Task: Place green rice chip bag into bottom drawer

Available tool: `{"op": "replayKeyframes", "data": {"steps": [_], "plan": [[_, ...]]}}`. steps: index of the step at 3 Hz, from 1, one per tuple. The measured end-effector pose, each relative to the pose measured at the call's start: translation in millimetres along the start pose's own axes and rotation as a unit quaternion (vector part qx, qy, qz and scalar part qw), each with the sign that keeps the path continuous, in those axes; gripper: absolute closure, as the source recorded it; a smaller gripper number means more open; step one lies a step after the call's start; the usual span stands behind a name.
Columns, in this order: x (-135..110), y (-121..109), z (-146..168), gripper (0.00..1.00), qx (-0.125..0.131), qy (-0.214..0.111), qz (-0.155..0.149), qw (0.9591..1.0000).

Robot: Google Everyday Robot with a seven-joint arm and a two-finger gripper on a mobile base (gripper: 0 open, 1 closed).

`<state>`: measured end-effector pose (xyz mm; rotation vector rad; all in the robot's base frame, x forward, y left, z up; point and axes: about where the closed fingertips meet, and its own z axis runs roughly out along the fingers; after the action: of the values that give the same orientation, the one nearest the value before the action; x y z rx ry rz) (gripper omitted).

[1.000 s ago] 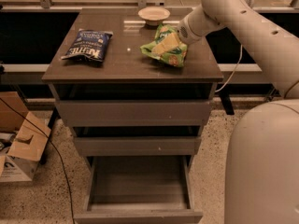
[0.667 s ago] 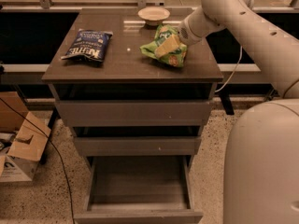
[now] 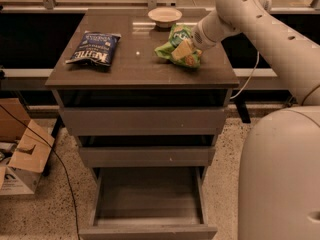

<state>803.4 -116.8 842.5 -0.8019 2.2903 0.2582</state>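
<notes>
Lying crumpled on the desk [image 3: 140, 69] near its right edge, toward the back right corner, the green rice chip bag [image 3: 176, 53] has its long axis running roughly left to right. The gripper [image 3: 190, 43] sits against the bag's right end; whether it holds the bag cannot be told. Below, the bottom drawer [image 3: 148, 196] stands pulled open. A dark blue chip bag [image 3: 94, 48] lies by the left edge and a pale bowl [image 3: 164, 16] at the back edge. A cardboard box [image 3: 22, 156] rests on the speckled floor [image 3: 47, 211].

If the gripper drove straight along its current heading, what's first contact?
The green rice chip bag. The gripper points left and downward right at it, apparently in contact, with the cabinet top underneath. Depth is hard to judge.
</notes>
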Motion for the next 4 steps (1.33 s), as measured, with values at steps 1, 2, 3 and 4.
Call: {"op": "replayKeyframes", "data": {"steps": [1,2,3,4], "plan": [[-1.8,4.7,-7.1,0.88,-0.002,-0.008,-0.003,1.0],[-6.9,14.9,-32.9,1.0,0.004,-0.008,-0.014,0.9999],[-8.9,36.2,-94.6,1.0,-0.002,-0.021,-0.032,0.9993],[9.9,48.5,-145.9,1.0,0.0,-0.027,-0.033,0.9991]]}}
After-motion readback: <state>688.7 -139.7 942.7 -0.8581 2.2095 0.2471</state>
